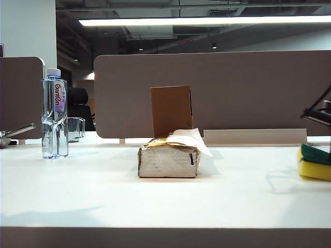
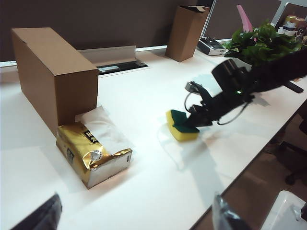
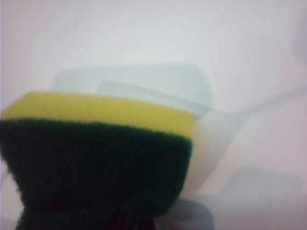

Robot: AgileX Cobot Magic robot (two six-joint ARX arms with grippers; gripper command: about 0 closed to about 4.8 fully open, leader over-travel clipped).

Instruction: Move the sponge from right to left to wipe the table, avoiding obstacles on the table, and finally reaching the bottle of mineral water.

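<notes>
The yellow sponge (image 1: pixel 314 164) with its dark green layer on top is at the far right of the white table (image 1: pixel 103 196). My right gripper (image 2: pixel 194 120) is shut on the sponge (image 2: pixel 181 127); the lower left of the right wrist view is filled by the sponge (image 3: pixel 96 158). Whether it touches the table I cannot tell. To its left lie the obstacles: the silvery tissue pack (image 1: pixel 168 159) and, behind it, the upright cardboard box (image 1: pixel 171 110). The mineral water bottle (image 1: pixel 54 114) stands at the far left. My left gripper (image 2: pixel 134 221) hangs open over the table, short of the tissue pack (image 2: pixel 93 153).
A clear glass mug (image 1: pixel 75 129) stands just behind the bottle. Partition panels (image 1: pixel 232 88) back the table. In the left wrist view a second cardboard box (image 2: pixel 187 31), a black device (image 2: pixel 211 46) and a green plant (image 2: pixel 261 40) sit beyond the sponge.
</notes>
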